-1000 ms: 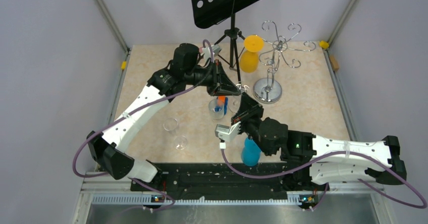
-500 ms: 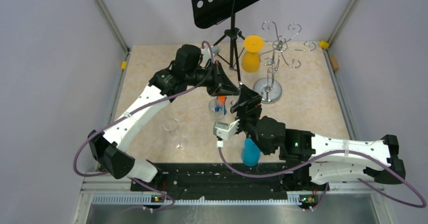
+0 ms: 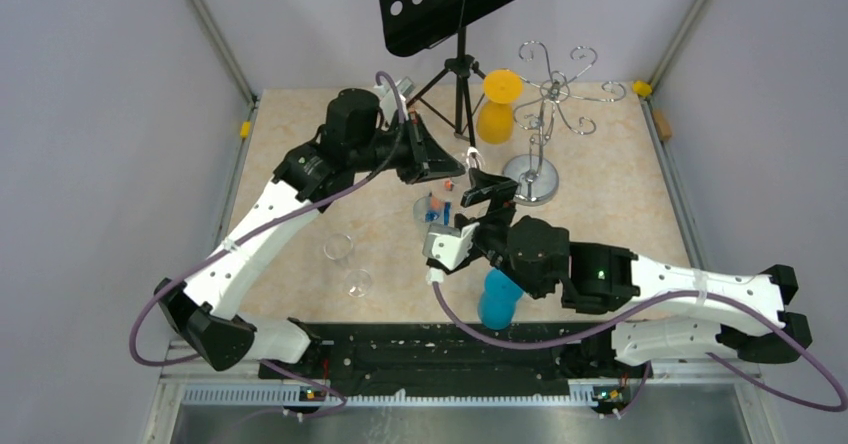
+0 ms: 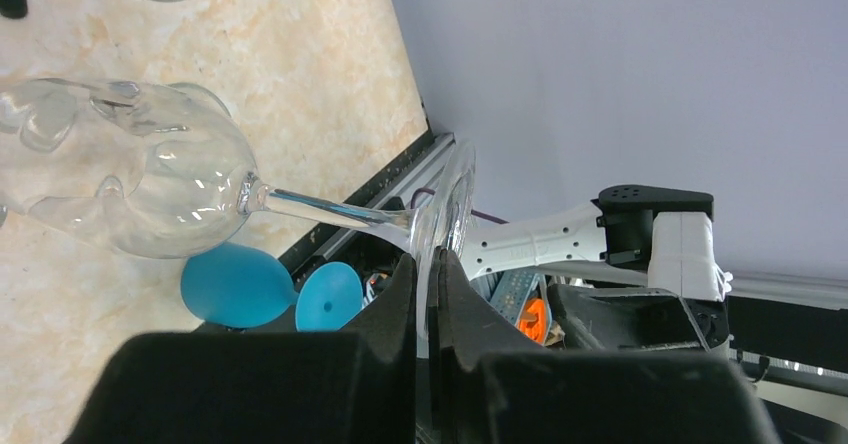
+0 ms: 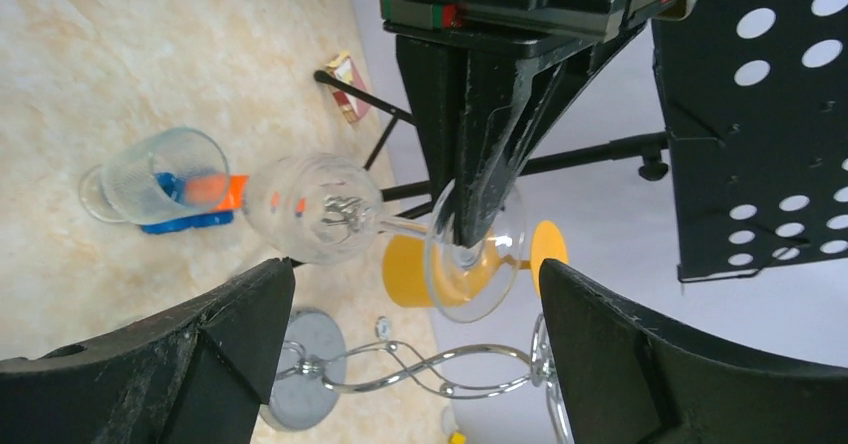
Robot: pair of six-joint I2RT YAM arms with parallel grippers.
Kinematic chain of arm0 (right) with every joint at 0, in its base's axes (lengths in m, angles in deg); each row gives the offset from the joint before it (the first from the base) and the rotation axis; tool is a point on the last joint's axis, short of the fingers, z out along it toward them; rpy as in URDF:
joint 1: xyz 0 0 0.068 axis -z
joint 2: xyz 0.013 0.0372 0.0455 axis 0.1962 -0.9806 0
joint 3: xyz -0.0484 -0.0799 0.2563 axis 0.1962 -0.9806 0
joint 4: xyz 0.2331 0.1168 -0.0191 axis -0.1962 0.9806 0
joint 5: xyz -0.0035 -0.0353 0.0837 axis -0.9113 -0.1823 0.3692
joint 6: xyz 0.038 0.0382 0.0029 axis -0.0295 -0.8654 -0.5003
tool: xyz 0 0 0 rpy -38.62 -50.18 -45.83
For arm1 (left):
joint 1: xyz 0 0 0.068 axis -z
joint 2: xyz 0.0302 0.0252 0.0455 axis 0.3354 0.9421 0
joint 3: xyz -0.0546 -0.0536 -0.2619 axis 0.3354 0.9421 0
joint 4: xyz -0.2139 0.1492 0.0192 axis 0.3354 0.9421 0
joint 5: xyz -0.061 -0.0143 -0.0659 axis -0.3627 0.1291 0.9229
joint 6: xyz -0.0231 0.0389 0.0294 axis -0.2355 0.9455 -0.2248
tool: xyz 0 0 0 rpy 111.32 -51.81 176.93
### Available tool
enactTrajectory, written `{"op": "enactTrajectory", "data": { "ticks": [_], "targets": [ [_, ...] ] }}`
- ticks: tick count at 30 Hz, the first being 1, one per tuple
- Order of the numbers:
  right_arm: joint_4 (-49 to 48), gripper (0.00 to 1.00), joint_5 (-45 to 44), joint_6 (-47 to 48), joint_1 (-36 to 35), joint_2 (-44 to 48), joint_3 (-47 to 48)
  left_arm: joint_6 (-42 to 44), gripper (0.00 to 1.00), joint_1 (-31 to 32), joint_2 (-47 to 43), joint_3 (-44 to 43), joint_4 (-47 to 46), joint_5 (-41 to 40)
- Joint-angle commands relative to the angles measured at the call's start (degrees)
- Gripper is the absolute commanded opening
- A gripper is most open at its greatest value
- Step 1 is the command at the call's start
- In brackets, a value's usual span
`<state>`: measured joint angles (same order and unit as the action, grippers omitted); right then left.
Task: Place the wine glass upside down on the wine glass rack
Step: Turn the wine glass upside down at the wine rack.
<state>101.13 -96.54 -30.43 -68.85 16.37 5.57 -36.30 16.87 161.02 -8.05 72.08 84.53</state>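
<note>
The table (image 3: pixel 620 214) is fenced by grey walls (image 3: pixel 120 114) on the left, back and right. Its bare stretches lie to the right of the rack (image 3: pixel 532 178) and along the far left. The middle is crowded: a black music stand (image 3: pixel 460 4) rises at the back, and a yellow glass (image 3: pixel 493 114) sits upside down just beside the rack's curled arms. A cup (image 3: pixel 430 214) with something blue and orange in it stands near the centre, one small glass stands to the near left, and a blue glass (image 3: pixel 497 302) stands by the right arm. The left arm reaches forward and inward over the centre, wrist turned towards the rack. The left gripper (image 4: pixel 428 269) is clamped tight on the foot of the clear wine glass (image 4: pixel 150 184). It holds the glass off the table, stem about level and bowl sideways. The glass is between the cup and the rack's round base, not touching the hooks. The right arm stretches from the near right across to the middle, wrist raised. The right gripper (image 5: pixel 415 264) is spread wide with nothing in it, fingers facing the wine glass from the near side and apart from it.
</note>
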Motion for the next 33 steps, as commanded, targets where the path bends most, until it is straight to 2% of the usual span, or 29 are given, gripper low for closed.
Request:
{"op": "enactTrajectory", "data": {
  "ticks": [1, 11, 23, 33],
  "targets": [
    [3.3, 0.94, 4.6, -9.5, -0.2, 0.2, 5.1, 1.4, 0.00, -0.3, -4.5, 1.3, -6.1, -3.1],
    [12.8, 0.96, 9.7, -24.5, 4.5, -1.5, 12.1, 1.4, 0.00, -0.4, -6.8, 3.7, -8.0, -4.9],
    [24.3, 0.99, 15.0, -37.8, 11.3, -4.1, 20.1, 1.9, 0.00, -0.5, -6.7, 4.5, -7.5, -4.6],
    [31.1, 0.99, 31.9, -50.1, 23.9, -6.6, 27.1, 2.0, 0.00, -0.5, -5.9, 4.6, -7.2, -3.8]
  ]
}}
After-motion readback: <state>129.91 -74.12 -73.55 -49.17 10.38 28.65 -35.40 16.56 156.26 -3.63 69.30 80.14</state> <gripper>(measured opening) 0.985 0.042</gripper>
